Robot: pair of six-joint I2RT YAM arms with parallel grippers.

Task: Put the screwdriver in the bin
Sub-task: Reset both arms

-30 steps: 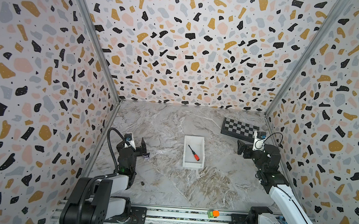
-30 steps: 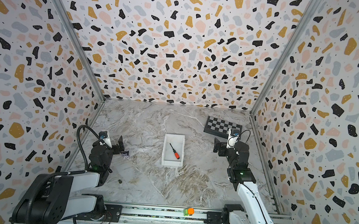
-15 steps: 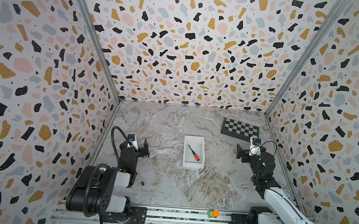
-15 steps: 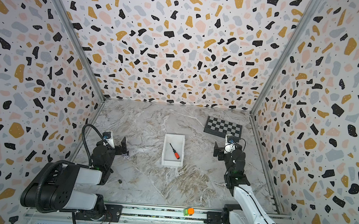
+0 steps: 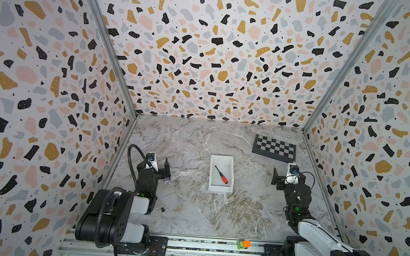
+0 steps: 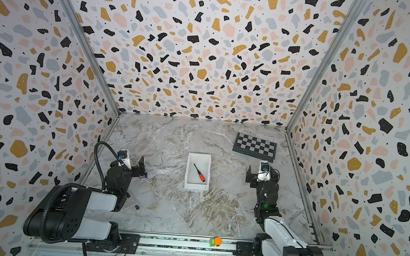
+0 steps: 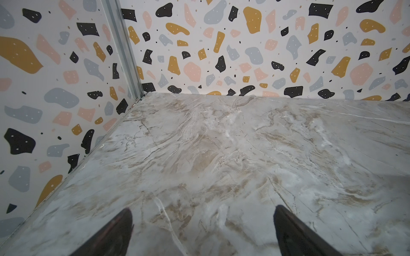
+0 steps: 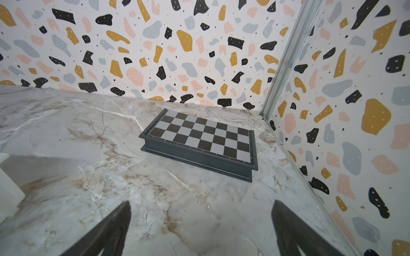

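Lying inside the bin point(image 5: 219, 188), the screwdriver point(image 5: 221, 175) rests slanted on the white floor in a top view, with its red-orange handle toward the near wall. Both top views show the left end effector point(image 6: 142, 170) and the right end effector point(image 6: 249, 178) well apart from the bin, one on each side. In the left wrist view the fingers point(image 7: 115, 232) are spread over the bare tabletop point(image 7: 221, 144). In the right wrist view the fingers point(image 8: 113, 228) are also spread and hold nothing, with a checkered board point(image 8: 204, 139) ahead.

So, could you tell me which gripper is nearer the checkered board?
Right. The right gripper hangs just short of the checkered board, facing it; the left gripper sits far off, beyond the bin.
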